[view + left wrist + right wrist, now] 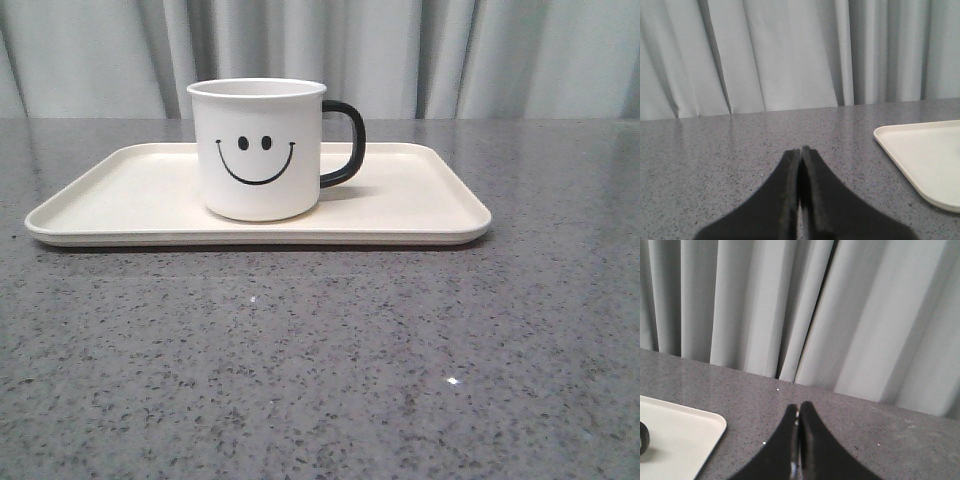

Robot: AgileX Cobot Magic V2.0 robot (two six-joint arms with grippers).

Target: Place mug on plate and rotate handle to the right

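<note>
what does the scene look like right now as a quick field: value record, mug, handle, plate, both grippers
mug: upright on the plate, smiley face toward the front camera
handle: black loop, pointing to the robot's right
plate: cream tray lying flat on the grey table
left gripper: shut, empty, beside the plate's left end
right gripper: shut, empty, off the plate's right end
backdrop: grey curtain

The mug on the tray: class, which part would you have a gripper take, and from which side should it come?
Probably the handle. The mug stands upright on the plate, smiley toward the front camera, with its black loop sticking out to the robot's right and open table beyond it. The right gripper, shut now, would open and come from that side, closing across the loop. The wide body looks harder to span.
</note>
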